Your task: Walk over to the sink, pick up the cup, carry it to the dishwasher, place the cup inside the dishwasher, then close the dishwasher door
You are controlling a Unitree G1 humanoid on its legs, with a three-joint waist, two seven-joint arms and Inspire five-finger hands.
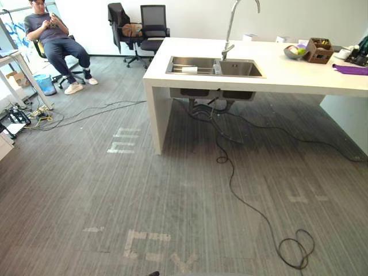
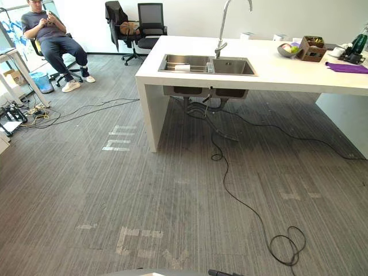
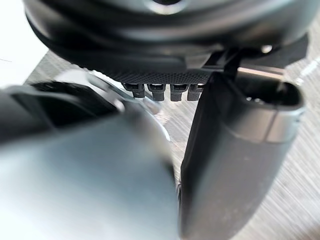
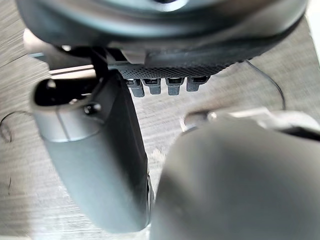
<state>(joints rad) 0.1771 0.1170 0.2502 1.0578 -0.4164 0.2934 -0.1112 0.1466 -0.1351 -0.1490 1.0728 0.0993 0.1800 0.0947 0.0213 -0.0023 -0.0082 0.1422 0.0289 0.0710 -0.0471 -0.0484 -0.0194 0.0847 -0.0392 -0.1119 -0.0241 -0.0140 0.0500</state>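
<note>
Sink (image 1: pixel 238 69) | cup (image 1: pixel 190 69) inside, far from fingers (image 3: pixel 157 91) | left hand (image 3: pixel 165 35), right hand (image 4: pixel 165 35) uncurled

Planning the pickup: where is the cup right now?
In the left eye view, the white cup sits in the sink's left basin, just left of the faucet, near the white counter's left end.
</note>
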